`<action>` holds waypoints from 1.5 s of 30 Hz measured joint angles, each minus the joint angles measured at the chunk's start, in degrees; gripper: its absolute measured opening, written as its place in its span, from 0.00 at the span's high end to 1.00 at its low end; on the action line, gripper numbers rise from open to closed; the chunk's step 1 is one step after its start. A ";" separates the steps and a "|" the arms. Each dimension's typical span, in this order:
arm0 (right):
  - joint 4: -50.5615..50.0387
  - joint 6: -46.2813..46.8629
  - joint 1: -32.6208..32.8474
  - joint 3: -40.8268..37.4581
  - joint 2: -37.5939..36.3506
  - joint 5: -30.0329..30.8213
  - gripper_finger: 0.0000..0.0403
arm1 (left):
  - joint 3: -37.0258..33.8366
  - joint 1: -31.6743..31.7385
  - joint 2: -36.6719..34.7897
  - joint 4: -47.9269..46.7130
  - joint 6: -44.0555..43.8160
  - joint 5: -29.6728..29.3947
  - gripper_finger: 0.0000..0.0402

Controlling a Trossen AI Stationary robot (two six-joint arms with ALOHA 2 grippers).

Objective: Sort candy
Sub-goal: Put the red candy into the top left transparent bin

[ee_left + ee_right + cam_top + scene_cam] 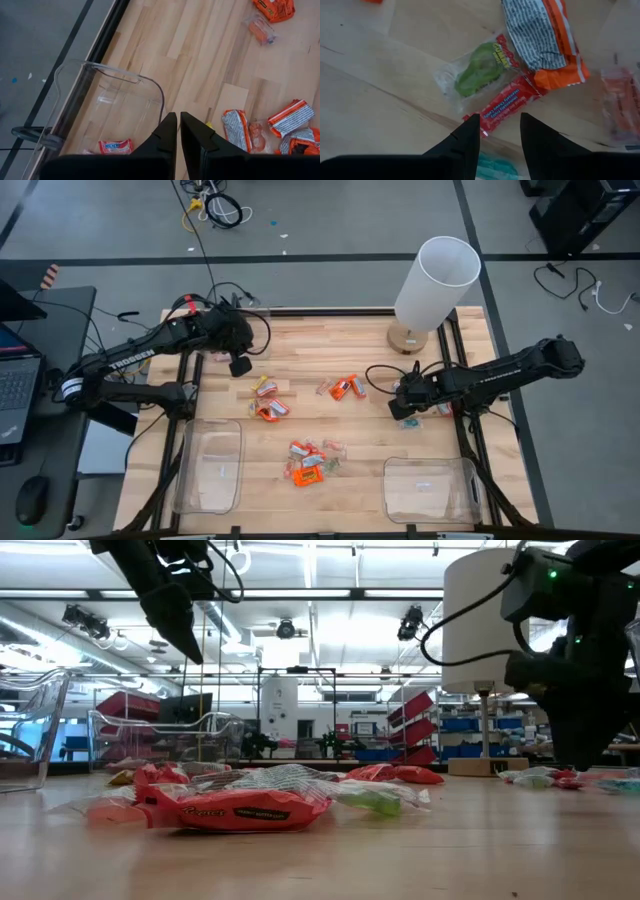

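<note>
Wrapped candy lies scattered on the wooden table: orange pieces [345, 388], a cluster [270, 410] and another cluster [305, 470]. My right gripper [500, 130] hangs open near the table's right side [405, 408], pointing down. Its fingertips stand on either side of one end of a red candy [507, 102]. Beside that lie a green candy [480, 70] and an orange-and-white wrapper [545, 40]. A teal candy [492, 167] shows under the fingers. My left gripper [178, 125] is shut and empty, raised above the far left of the table [240, 365].
A clear bin [107, 107] holding a pink candy [116, 146] lies below the left gripper. Two more clear bins stand at the near left [208, 465] and near right [430, 488]. A white lamp [435, 280] stands at the far right. Black rails [465, 430] border the table.
</note>
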 joint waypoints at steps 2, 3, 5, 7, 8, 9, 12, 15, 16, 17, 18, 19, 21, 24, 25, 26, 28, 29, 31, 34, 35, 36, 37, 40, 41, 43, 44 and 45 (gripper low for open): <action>0.82 0.03 0.00 0.00 0.58 0.04 0.69 | 0.00 0.02 0.00 0.06 0.00 -0.02 0.93; 1.12 0.01 0.00 0.00 0.83 0.04 0.69 | 0.00 0.00 0.00 0.06 0.00 -0.02 0.93; 1.32 0.03 0.00 0.00 1.47 0.04 0.69 | 0.00 0.00 0.00 0.06 0.00 -0.02 0.93; 1.24 0.03 -0.06 0.00 2.14 0.04 0.69 | 0.00 0.01 0.00 0.05 0.00 -0.02 0.93; 1.28 0.05 -0.13 0.00 2.46 0.07 0.69 | 0.00 0.01 0.00 0.06 0.00 -0.02 0.93; 1.22 0.15 -0.13 0.00 2.84 0.07 0.69 | 0.00 0.01 0.00 0.06 0.00 -0.03 0.93; 1.22 0.42 -0.13 0.00 3.80 0.35 0.69 | 0.00 0.00 0.00 0.08 0.00 -0.04 0.93; 1.26 0.64 -0.17 0.00 4.48 0.82 0.69 | 0.00 0.00 0.00 0.21 -0.01 -0.04 0.94; 1.29 0.65 -0.17 0.00 4.52 1.06 0.69 | 0.00 0.00 0.00 0.22 0.00 -0.04 0.94; 1.36 0.68 -0.17 0.00 4.51 1.41 0.69 | 0.00 0.00 0.00 0.27 -0.01 -0.04 0.94; 1.53 0.81 -0.17 0.00 4.49 1.62 0.69 | 0.00 0.00 0.00 0.28 0.00 -0.04 0.94; 1.65 1.08 -0.17 0.00 4.44 1.73 0.69 | 0.00 0.02 0.00 0.28 0.00 -0.04 0.94; 1.65 1.45 -0.17 0.00 4.41 1.77 0.69 | 0.00 0.00 0.00 0.28 -0.02 -0.04 0.94; 1.65 1.49 -0.20 0.00 4.41 1.75 0.69 | 0.00 0.02 0.00 0.32 -0.02 -0.04 0.94; 1.65 1.58 -0.20 0.00 4.41 1.75 0.69 | 0.00 0.00 0.00 0.35 -0.02 -0.04 0.94; 1.63 1.71 -0.22 0.00 4.41 1.77 0.69 | 0.00 0.01 0.00 0.35 -0.02 -0.04 0.94; 1.65 2.08 -0.22 0.00 4.41 1.77 0.69 | 0.00 0.00 0.00 0.35 -0.02 -0.04 0.94; 1.65 2.16 -0.29 0.00 4.41 1.76 0.69 | 0.00 0.02 0.00 0.35 -0.02 -0.04 0.94; 1.66 2.37 -0.60 0.00 4.41 1.76 0.69 | 0.00 0.02 0.00 0.35 -0.03 -0.04 0.94; 1.83 2.24 -1.30 0.00 4.41 1.77 0.69 | 0.00 0.01 0.00 0.35 -0.03 -0.04 0.94; 1.87 2.21 -1.47 0.00 4.41 1.82 0.69 | 0.00 0.02 0.00 0.37 -0.03 -0.04 0.94; 1.87 2.19 -1.65 0.00 4.41 1.93 0.69 | 0.00 0.00 0.00 0.37 -0.04 -0.04 0.94; 1.89 2.04 -1.76 0.00 4.41 2.01 0.69 | 0.00 0.02 0.00 0.37 -0.04 -0.04 0.94; 2.54 1.84 -1.99 0.00 4.43 2.23 0.68 | 0.00 0.02 0.00 0.37 -0.04 -0.04 0.94; 2.56 1.68 -2.03 0.00 4.43 2.23 0.67 | 0.00 0.01 0.00 0.37 -0.04 -0.04 0.94; 2.51 1.62 -2.03 0.00 4.43 2.28 0.66 | 0.00 0.00 0.00 0.37 -0.04 -0.04 0.94; 2.51 1.58 -2.03 0.00 4.43 2.34 0.66 | 0.00 0.00 0.00 0.37 -0.03 -0.04 0.94; 2.53 1.52 -2.01 0.00 4.43 2.36 0.65 | 0.00 0.00 0.00 0.37 -0.04 -0.04 0.94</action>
